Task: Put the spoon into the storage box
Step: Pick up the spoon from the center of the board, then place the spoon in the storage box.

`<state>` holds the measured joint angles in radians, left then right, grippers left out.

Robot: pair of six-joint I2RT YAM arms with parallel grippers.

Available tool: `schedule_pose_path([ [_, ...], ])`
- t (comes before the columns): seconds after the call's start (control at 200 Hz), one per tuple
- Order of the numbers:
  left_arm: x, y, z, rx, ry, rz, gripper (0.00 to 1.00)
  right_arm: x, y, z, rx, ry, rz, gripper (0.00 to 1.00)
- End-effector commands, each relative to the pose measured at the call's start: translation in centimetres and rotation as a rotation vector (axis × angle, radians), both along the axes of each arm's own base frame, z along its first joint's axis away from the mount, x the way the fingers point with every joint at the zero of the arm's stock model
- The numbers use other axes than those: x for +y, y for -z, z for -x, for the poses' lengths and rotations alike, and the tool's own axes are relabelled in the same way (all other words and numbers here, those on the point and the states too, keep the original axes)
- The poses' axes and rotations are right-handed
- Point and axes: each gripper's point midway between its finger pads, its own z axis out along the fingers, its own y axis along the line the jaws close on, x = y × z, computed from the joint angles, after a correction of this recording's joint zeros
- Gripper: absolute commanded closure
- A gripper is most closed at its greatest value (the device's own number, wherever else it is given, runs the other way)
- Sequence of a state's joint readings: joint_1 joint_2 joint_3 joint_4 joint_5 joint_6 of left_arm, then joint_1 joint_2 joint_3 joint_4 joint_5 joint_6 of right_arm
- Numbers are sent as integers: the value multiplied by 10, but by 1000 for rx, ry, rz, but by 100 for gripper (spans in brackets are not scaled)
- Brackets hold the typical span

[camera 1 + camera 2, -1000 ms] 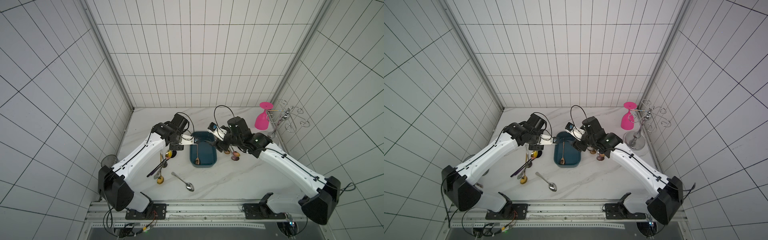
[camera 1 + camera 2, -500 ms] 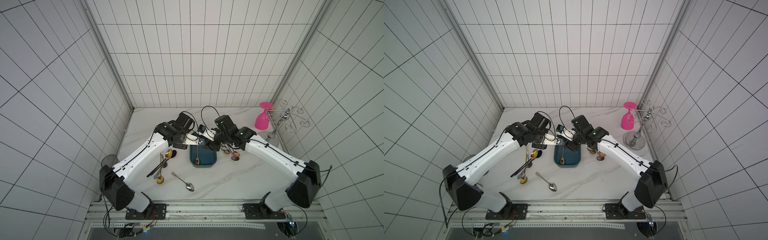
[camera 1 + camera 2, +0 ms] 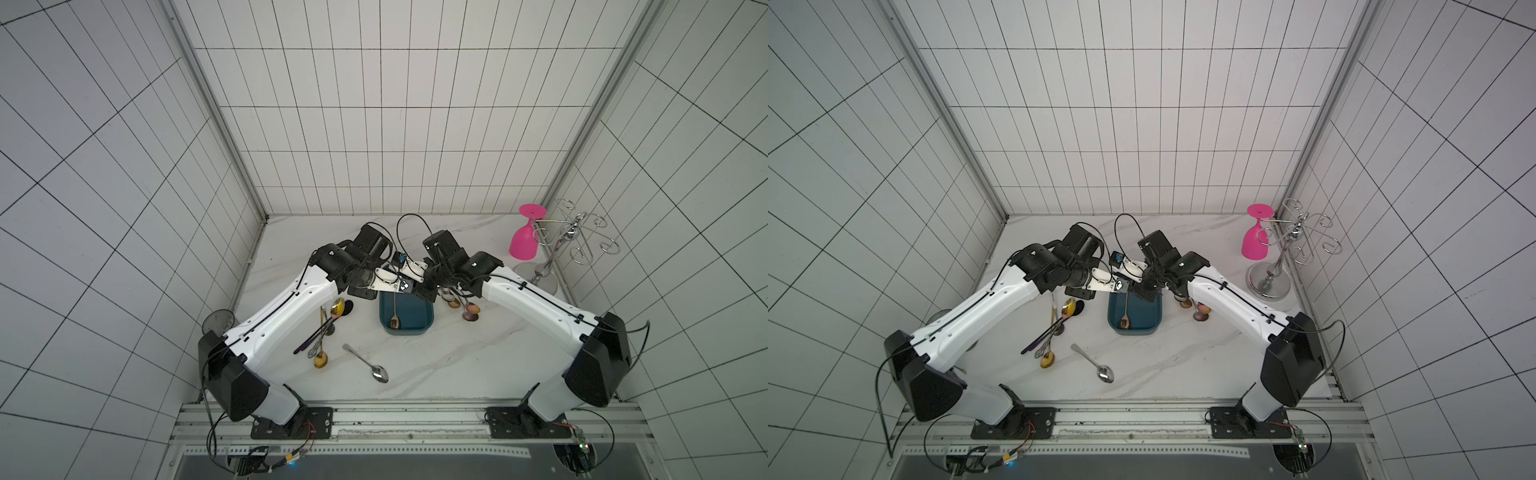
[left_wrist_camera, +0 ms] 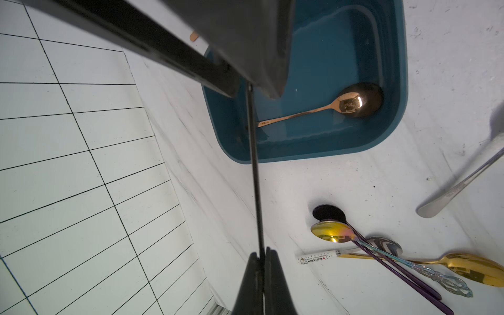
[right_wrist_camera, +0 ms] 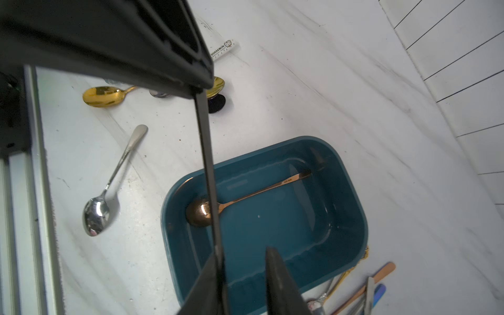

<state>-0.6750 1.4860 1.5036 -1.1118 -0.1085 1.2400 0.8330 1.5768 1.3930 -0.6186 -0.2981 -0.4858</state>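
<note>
My left gripper (image 4: 261, 252) is shut on a thin black handle (image 4: 255, 169); its bowl is hidden. The handle runs across to my right gripper (image 5: 242, 253), lying against one finger (image 5: 215, 272) with the jaws still apart. In both top views the two grippers meet tip to tip, left (image 3: 405, 286) and right (image 3: 426, 289), above the far end of the teal storage box (image 3: 407, 332) (image 3: 1133, 331). A rose-gold spoon (image 3: 394, 311) (image 5: 259, 193) lies inside the box. A silver spoon (image 3: 368, 363) (image 5: 114, 177) lies on the table nearer the front.
Several spoons (image 3: 322, 332) are piled left of the box under my left arm. More cutlery (image 3: 465, 307) lies right of the box. A pink glass (image 3: 524, 243) and a metal rack (image 3: 557, 249) stand at the back right.
My right arm swung left from beside the box to meet the left gripper, and its jaws have narrowed around the black handle. The left gripper shifted slightly right, still shut.
</note>
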Motion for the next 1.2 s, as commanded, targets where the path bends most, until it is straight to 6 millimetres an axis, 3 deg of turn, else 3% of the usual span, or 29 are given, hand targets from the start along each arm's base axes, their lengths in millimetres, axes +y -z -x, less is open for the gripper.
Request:
schedule_pose_path([
  [0.0,-7,-11,3,-5,21,36,100,6,-11,-1,-10,0,-10,97],
  [0.1,-7,-14,1,-18,5,46,98,4,-10,-1,-14,5,-7,100],
  [0.13,-6,-16,1,-25,-3,50,91,3,-10,-2,-16,13,-7,100],
  [0.2,-3,-21,-1,-49,-33,63,64,1,-11,-3,-8,34,-17,100],
  [0.24,-1,-26,-1,-64,-51,74,54,1,-11,-4,4,54,-32,100],
  [0.31,4,-34,1,-78,-89,102,41,0,-13,-8,41,110,-83,100],
  [0.37,10,-42,4,-79,-129,138,38,0,-14,-13,88,177,-145,100],
  [0.395,13,-46,6,-74,-145,156,23,1,-16,-16,106,207,-176,100],
  [0.475,23,-59,12,-48,-208,237,20,0,-14,-23,173,303,-260,100],
  [0.485,24,-60,13,-43,-214,247,7,0,-13,-23,180,313,-268,100],
  [0.5,27,-63,13,-37,-226,262,3,0,-12,-24,194,330,-279,100],
  [0.71,62,-88,16,11,-450,483,2,-2,6,-40,389,636,-481,100],
  [0.829,80,-89,13,53,-614,611,2,-5,27,-46,505,800,-534,100],
  [1.194,129,6,38,248,-951,628,4,13,86,-46,710,979,-525,100],
])
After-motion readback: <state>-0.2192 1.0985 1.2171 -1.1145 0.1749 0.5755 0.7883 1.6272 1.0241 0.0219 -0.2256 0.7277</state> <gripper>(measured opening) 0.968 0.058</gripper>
